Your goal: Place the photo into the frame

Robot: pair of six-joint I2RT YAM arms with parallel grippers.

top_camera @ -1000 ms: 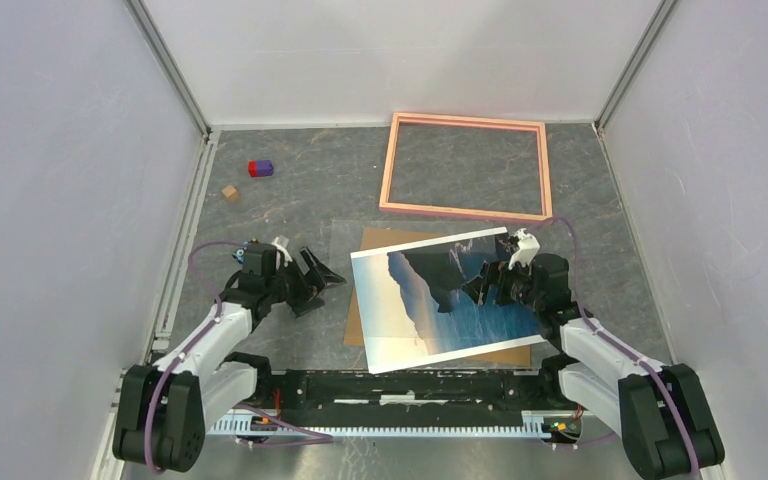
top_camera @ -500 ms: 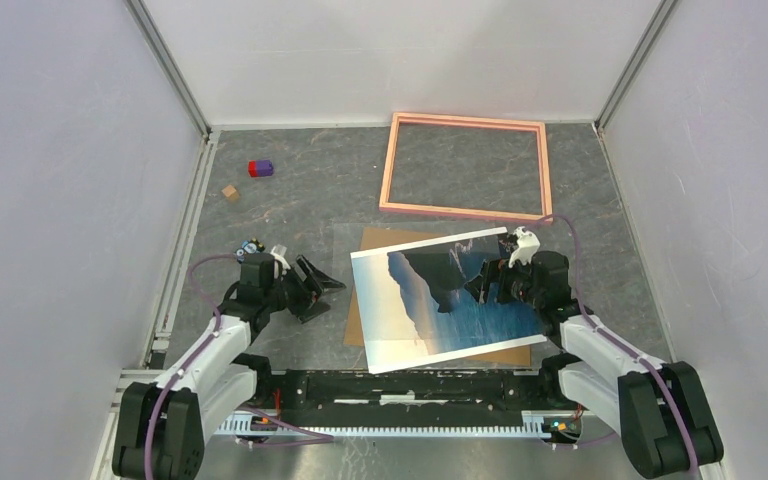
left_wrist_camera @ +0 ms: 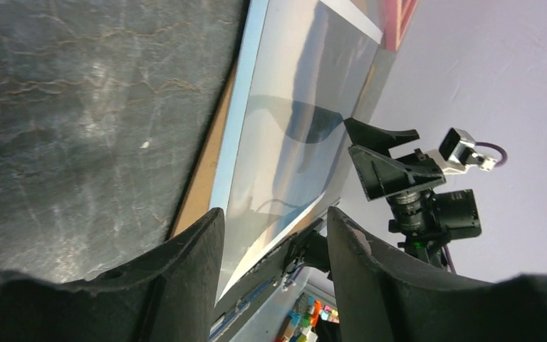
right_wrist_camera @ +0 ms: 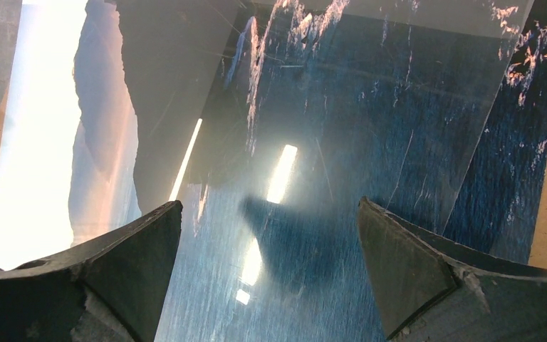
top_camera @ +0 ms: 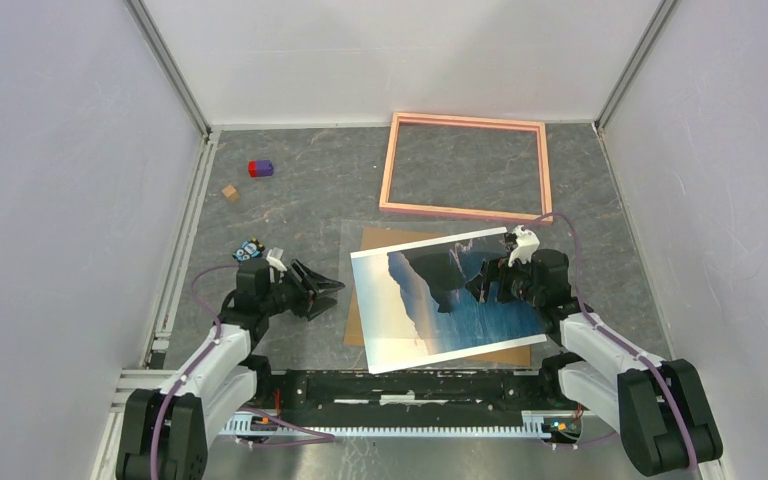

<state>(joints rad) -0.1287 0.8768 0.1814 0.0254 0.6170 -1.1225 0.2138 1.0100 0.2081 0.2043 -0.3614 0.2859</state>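
The photo (top_camera: 430, 305), a print of dark cliffs and blue sea, lies slightly askew on a brown backing board (top_camera: 392, 240) at the table's near middle. The salmon-pink frame (top_camera: 388, 170) lies flat further back, apart from the photo. My left gripper (top_camera: 332, 295) sits low just left of the photo's left edge (left_wrist_camera: 231, 142), its fingers (left_wrist_camera: 185, 271) partly parted with nothing between them. My right gripper (top_camera: 478, 285) hovers over the photo's right half, wide open. In the right wrist view its fingers (right_wrist_camera: 135, 249) straddle blue sea (right_wrist_camera: 313, 142) without gripping.
A purple-and-red block (top_camera: 260, 168) and a small brown cube (top_camera: 230, 192) lie at the back left. White walls close in the table on three sides. A clear sheet's corner (top_camera: 345, 235) shows beside the board. The arm bases' rail (top_camera: 400, 385) runs just below the photo.
The left gripper's jaws have narrowed and its arm has drawn slightly toward the near edge. The right arm, photo and frame have not moved.
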